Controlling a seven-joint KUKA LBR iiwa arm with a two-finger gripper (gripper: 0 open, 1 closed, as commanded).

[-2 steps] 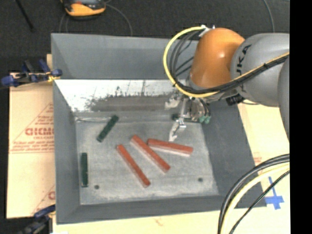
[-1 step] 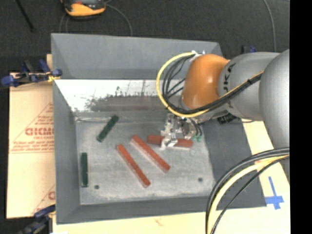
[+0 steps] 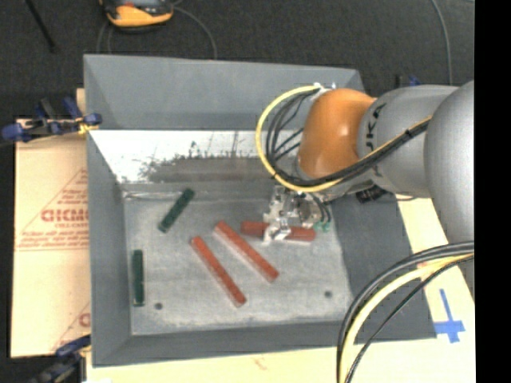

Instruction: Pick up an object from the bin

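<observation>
My gripper [image 3: 281, 228] is low in the right half of the bin, its metal fingers down over a short red bar [image 3: 257, 229] that lies flat on the floor. The bar's ends stick out left and right of the fingers. Just left of it lies a longer red bar [image 3: 246, 251], slanting from upper left to lower right. A second long red bar [image 3: 217, 270] lies parallel to that one, further left and nearer the front.
Two dark green bars lie at the left: one slanted [image 3: 176, 210] near the back wall, one upright [image 3: 138, 277] along the left wall. The arm with its orange cover and cables hangs over the bin's right back corner.
</observation>
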